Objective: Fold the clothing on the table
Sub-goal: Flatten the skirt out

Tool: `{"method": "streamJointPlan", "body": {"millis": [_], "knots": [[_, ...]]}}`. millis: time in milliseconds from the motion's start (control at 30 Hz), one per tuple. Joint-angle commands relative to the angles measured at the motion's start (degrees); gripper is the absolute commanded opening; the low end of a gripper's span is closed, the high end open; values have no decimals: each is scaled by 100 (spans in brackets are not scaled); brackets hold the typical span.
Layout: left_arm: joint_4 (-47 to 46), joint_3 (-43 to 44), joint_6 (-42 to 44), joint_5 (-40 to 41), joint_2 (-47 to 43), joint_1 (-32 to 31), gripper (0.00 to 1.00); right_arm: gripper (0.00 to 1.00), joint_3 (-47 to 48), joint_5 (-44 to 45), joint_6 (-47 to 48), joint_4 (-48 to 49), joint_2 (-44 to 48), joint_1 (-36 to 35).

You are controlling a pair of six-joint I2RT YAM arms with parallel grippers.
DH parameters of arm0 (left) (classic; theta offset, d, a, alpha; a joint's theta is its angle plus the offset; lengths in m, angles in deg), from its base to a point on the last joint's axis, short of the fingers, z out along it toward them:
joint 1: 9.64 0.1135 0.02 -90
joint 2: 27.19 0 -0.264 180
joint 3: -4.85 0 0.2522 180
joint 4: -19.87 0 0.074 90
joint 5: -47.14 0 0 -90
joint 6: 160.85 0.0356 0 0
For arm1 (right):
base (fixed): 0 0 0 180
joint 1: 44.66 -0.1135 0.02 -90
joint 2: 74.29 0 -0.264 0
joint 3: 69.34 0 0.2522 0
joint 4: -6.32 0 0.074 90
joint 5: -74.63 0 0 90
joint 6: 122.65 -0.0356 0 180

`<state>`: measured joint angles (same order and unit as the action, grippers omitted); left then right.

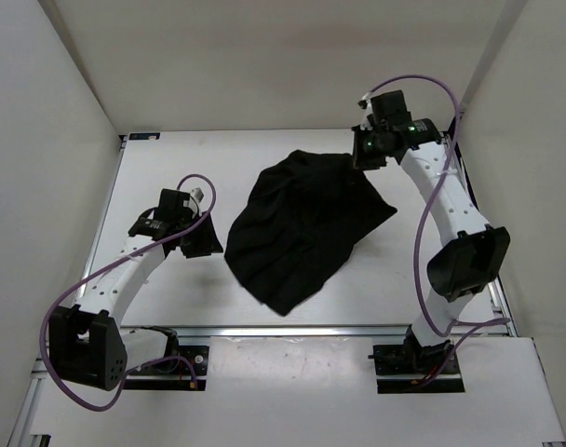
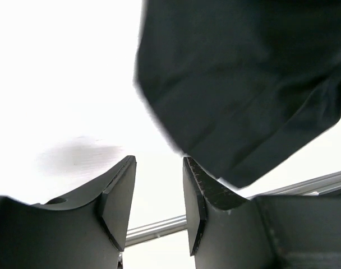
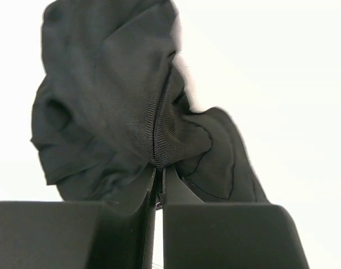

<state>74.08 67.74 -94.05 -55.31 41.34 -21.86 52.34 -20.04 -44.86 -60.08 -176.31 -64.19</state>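
- Pinching a bunched fold at the far right corner of the soft, matte black, finely ribbed clothing [image 3: 103, 101], the right hand [image 3: 159, 171] has its two fingers pressed together on the fabric.
- There are two hands. The left hand [image 2: 158, 162] is spread, with nothing between its fingers, and sits low over the large flat white desk [image 1: 162, 168].
- There is one garment. From the right hand's grip it spreads toward the near left across the middle of the desk. It is crumpled, and its pointed near end lies close to the silver metal front rail [image 1: 292, 329].
- The left hand sits just beside the clothing's left edge, apart from it. In the left wrist view the cloth's edge lies ahead and to the right of the fingers.
- There is one desk, and the right hand holds part of the garment up above it.
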Motion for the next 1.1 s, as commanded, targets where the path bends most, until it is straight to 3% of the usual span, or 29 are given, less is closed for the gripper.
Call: {"method": "streamJointPlan", "body": {"millis": [0,200,367,433,533,667,733,767,800,833,867,900,967,1000,1067], "knots": [[-169,-69,-18,-135,-77,-60,50,0,-218,53,-150,-88,314,142],[-230,-131,-53,-188,-94,-69,50,0,87,809,-413,-316,157,-93],[-327,-236,-88,-232,-121,-69,50,0,1572,73,-309,-730,-1606,-796],[-370,-298,-105,-310,-138,-43,50,0,2047,-699,-213,-397,-1960,-999],[-292,-359,-71,-285,-165,-43,50,0,2706,-3777,-361,812,-2182,-1079],[-248,-386,-17,-240,-130,-60,50,0,3262,-4972,-852,2475,-1438,-1019],[-265,-421,17,-267,-95,-86,50,0,2686,-5315,-1387,3999,-876,-817],[-274,-404,-17,-250,-77,-95,50,0,1916,-5351,-1746,4460,-342,-685],[-274,-377,-26,-258,-25,-130,50,0,1378,-5343,-1976,5587,273,-440],[-300,-377,-18,-249,-24,-139,50,0,180,-5195,-2474,6816,583,-325],[-300,-386,-35,-215,-15,-166,50,0,-911,-5054,-2888,7351,1143,-19],[-283,-395,-53,-232,11,-166,50,0,-1331,-4748,-3032,7826,1471,289],[-353,-447,-79,-249,2,-166,50,0,-2210,-4675,-3095,7315,1631,790],[-353,-465,-88,-258,-24,-174,50,0,-2544,-4649,-2912,6294,1658,1019],[-371,-517,-97,-241,37,-200,50,0,-3263,-4377,-2334,5610,1807,1249]]}}
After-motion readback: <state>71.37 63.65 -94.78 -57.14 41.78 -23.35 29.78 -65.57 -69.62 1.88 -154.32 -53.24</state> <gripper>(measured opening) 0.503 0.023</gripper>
